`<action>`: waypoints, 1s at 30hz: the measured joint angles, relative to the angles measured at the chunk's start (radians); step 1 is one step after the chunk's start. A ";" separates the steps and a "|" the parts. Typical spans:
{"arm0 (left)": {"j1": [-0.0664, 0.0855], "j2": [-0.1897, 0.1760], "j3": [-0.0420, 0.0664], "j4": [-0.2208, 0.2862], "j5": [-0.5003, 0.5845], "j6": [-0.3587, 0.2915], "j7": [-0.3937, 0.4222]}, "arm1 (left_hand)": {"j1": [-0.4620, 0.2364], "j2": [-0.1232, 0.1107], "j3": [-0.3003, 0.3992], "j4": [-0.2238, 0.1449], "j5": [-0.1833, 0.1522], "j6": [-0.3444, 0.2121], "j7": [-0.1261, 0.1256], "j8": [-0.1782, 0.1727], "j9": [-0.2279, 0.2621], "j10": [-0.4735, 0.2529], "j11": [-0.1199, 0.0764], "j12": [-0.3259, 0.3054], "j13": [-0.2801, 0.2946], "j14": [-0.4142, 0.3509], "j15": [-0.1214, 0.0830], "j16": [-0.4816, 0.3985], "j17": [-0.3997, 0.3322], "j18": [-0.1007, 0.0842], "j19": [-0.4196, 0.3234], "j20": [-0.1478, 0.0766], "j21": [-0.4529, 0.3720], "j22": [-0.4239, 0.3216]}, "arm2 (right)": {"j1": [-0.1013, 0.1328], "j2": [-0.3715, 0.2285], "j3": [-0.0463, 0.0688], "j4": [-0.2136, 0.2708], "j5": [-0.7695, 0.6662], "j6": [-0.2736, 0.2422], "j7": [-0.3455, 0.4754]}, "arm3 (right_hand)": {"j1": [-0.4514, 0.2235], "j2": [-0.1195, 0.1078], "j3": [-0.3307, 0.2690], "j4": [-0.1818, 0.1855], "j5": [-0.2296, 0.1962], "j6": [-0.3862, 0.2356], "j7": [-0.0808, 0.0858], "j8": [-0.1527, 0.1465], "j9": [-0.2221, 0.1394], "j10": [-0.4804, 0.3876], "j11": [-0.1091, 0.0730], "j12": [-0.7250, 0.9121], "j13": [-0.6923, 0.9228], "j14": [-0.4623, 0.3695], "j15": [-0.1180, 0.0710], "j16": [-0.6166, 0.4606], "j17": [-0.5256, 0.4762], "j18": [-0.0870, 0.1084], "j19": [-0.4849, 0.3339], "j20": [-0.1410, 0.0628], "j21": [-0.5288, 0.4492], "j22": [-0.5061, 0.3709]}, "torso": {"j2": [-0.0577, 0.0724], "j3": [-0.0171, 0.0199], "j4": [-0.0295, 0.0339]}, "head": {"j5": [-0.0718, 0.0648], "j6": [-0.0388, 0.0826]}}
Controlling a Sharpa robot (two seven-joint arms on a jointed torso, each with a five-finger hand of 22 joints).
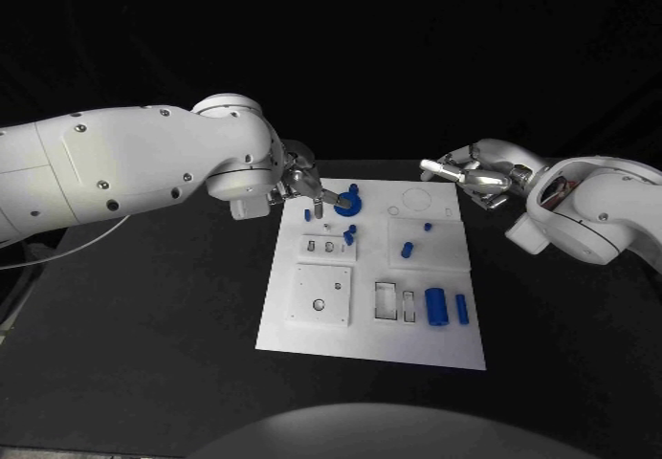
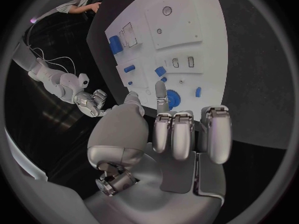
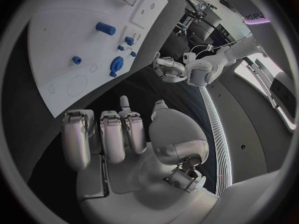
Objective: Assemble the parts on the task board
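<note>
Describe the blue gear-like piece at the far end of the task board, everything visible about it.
The blue gear-like piece is a round part with a toothed rim, plastic by its look, lying on the white task board near its far left corner. A stub seems to rise from it. The left hand reaches to it with one finger extended; whether the fingertip touches cannot be told. The right hand is apart from it.

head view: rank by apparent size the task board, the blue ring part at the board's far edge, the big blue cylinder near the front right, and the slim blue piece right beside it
1. task board
2. big blue cylinder
3. blue ring part, partly hidden by the left hand's fingers, and farther from the camera, so its place against the cylinder is unsure
4. slim blue piece
</note>
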 measured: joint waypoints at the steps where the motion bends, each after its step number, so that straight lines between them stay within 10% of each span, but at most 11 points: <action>1: -0.005 0.004 0.000 -0.005 0.002 0.000 -0.005 | 0.005 0.005 0.001 -0.001 0.008 -0.010 0.005 -0.022 -0.003 0.000 0.000 0.000 0.000 0.000 0.000 0.000 0.000 0.000 0.000 0.000 0.000 0.000 | 0.000 -0.001 0.000 0.000 0.002 0.002 -0.002 | 0.000 0.000 -0.001 0.001 0.001 0.000 0.000 0.000 0.001 0.000 0.000 0.000 0.000 0.000 0.000 0.000 0.000 0.000 0.000 0.000 0.000 0.000 | 0.000 0.0001 -0.0001 | 0.000 0.000; 12: -0.053 0.052 -0.001 -0.048 0.067 -0.016 -0.035 | 0.043 0.039 -0.008 -0.002 0.085 -0.021 0.031 -0.178 -0.047 0.000 0.022 0.000 0.000 -0.002 0.020 0.000 0.000 0.000 -0.001 0.012 0.000 0.000 | 0.000 -0.001 0.000 0.005 0.011 0.020 -0.014 | 0.029 0.008 -0.022 0.000 0.041 0.004 0.004 -0.004 0.007 0.000 0.000 0.000 0.000 0.000 0.000 0.000 0.000 0.000 0.000 0.000 0.000 0.000 | -0.001 -0.0006 0.0012 | -0.004 -0.007; 30: -0.077 0.125 0.000 -0.106 0.155 -0.069 -0.043 | 0.066 0.053 -0.016 -0.004 0.118 0.010 0.036 -0.213 -0.049 0.004 0.026 0.000 0.000 0.001 0.024 0.000 0.000 0.000 0.000 0.018 0.000 0.000 | 0.000 0.005 -0.002 0.004 0.013 0.049 -0.035 | 0.043 0.023 -0.040 -0.001 0.082 0.004 0.004 -0.004 0.012 0.000 0.000 0.000 0.000 0.000 0.000 0.000 0.001 0.000 0.004 0.004 -0.004 0.000 | -0.002 -0.0002 0.0000 | -0.004 -0.013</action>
